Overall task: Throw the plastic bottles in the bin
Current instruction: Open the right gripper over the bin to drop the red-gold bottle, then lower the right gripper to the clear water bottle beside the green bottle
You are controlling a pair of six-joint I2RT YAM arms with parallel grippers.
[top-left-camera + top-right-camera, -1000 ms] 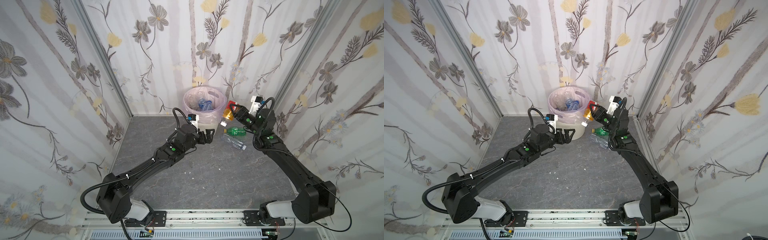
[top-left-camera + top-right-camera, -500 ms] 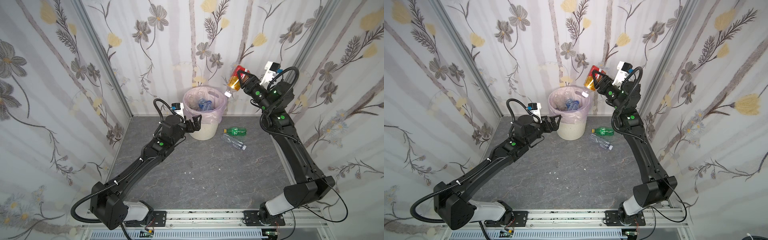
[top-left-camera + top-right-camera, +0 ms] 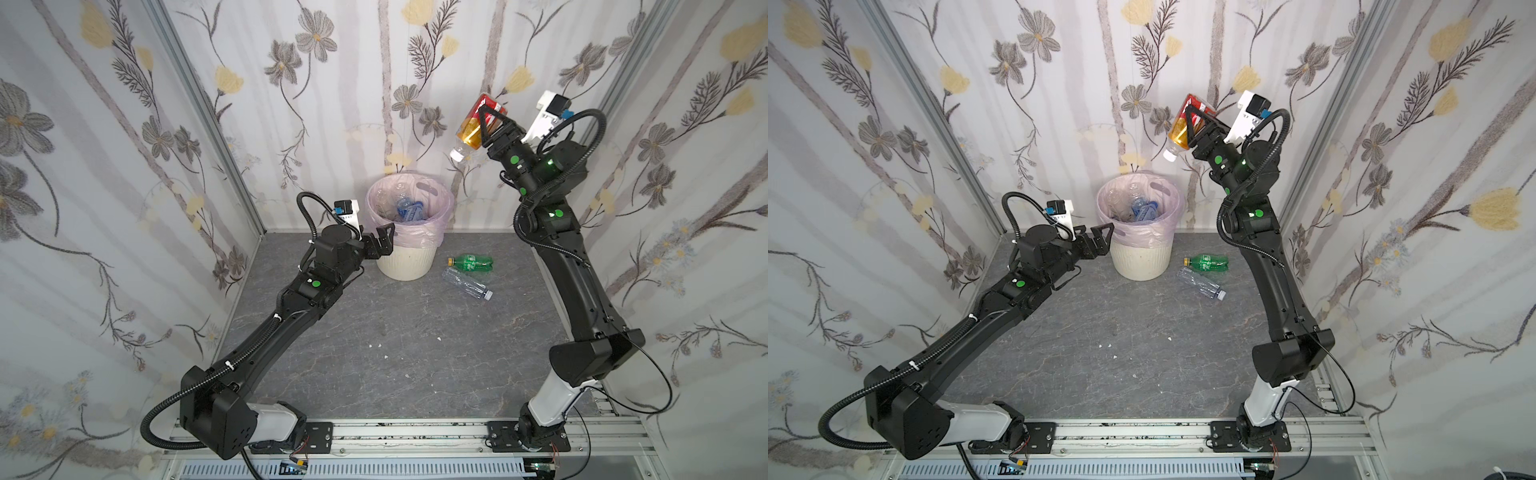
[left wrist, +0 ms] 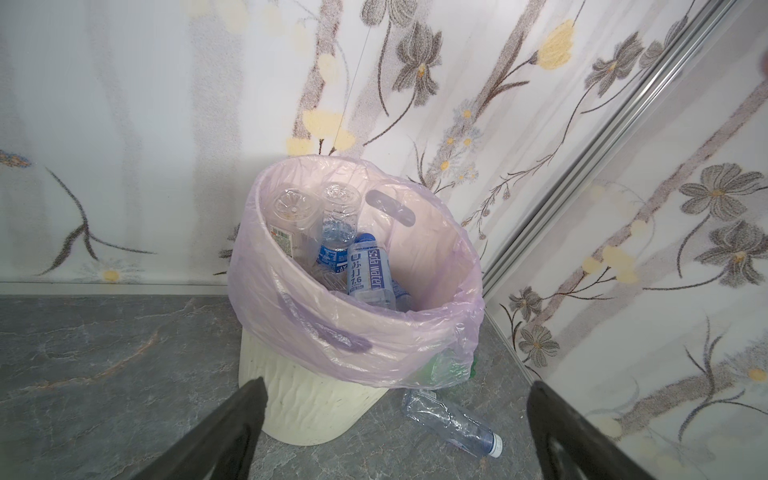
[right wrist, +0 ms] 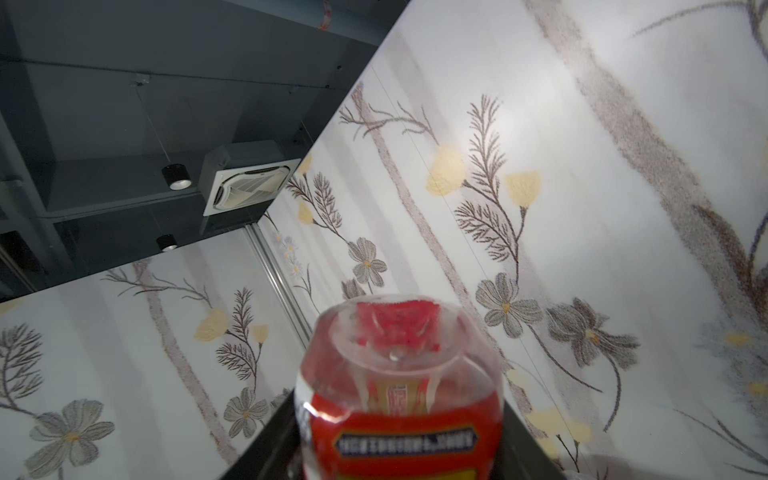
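My right gripper [image 3: 487,121] [image 3: 1197,119] is shut on the orange bottle [image 3: 473,129] [image 3: 1179,129] with the red label, held high and to the right above the bin [image 3: 405,262] [image 3: 1142,261], cap tilted down. In the right wrist view the orange bottle [image 5: 399,399] fills the gap between the fingers [image 5: 274,440]. My left gripper [image 3: 384,241] [image 3: 1100,237] [image 4: 397,388] is open and holds nothing, beside the bin's left rim. Several plastic bottles [image 4: 368,274] lie inside the bin [image 4: 307,409]. A green bottle [image 3: 471,262] [image 3: 1207,262] and a clear bottle [image 3: 465,283] [image 3: 1200,283] [image 4: 449,419] lie on the floor right of the bin.
The bin stands against the flowered back wall [image 3: 345,124]; side walls close in on both sides. A metal corner post [image 4: 582,174] runs just right of the bin. Small white specks [image 3: 376,345] dot the grey floor in front.
The right arm has lifted the orange bottle from beside the bin's rim to well above it. The left gripper has drawn back from the bin's front to its left side, staying open.
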